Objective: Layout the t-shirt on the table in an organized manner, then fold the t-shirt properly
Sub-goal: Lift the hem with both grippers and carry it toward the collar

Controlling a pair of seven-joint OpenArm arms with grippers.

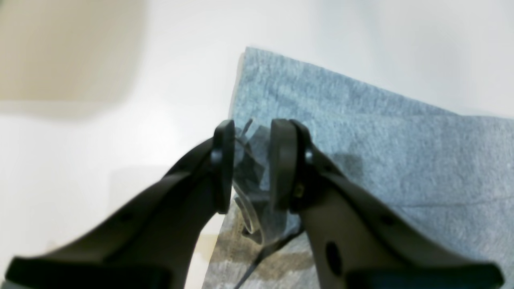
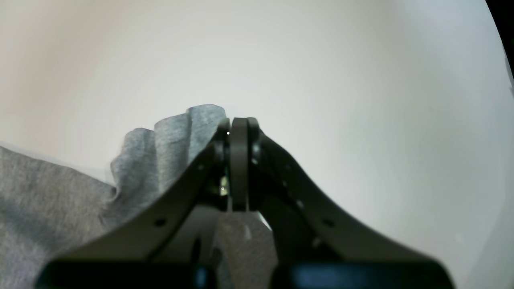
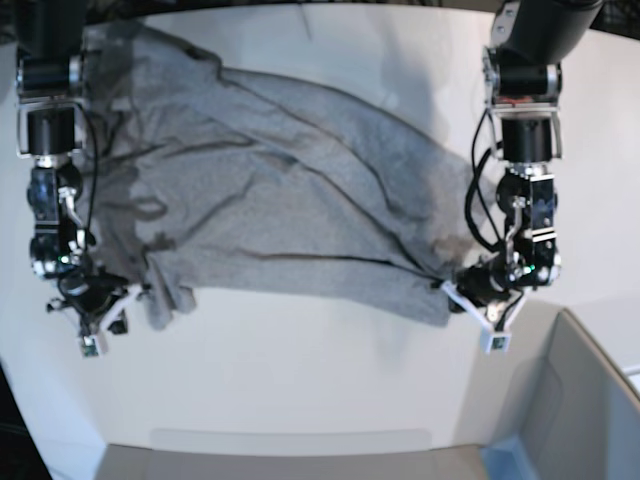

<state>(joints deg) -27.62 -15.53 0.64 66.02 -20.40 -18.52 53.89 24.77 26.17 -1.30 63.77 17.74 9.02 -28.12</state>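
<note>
T-shirt (image 3: 290,190) fabric is lying spread across the white table (image 3: 300,380), its long axis running on a diagonal from the far left of the base view down to the near right, where the cloth is narrowing to a corner. Nearest the camera, a grey bin (image 3: 590,400) is sitting at the lower right, just beside that corner. The left gripper (image 3: 478,300) is hovering right at the corner, and in the left wrist view (image 1: 251,160) its jaws are standing partly apart over the straight edge of the heather-grey cloth; whether any fabric is caught between them cannot be told, though folded grey fabric and a dark crease are showing in the gap. On the opposite side of the base view, the right gripper (image 3: 95,310) is sitting low by the near left edge of the garment, and the right wrist view (image 2: 237,160) is showing its jaws pressed fully together, with a bunched ridge of grey fabric (image 2: 168,152) rising just beside the closed tips and more cloth showing beneath them, but it is appearing to be holding nothing. Farther back, the shirt is lying in long diagonal creases, its far left end reaching toward the table's rear edge.
</note>
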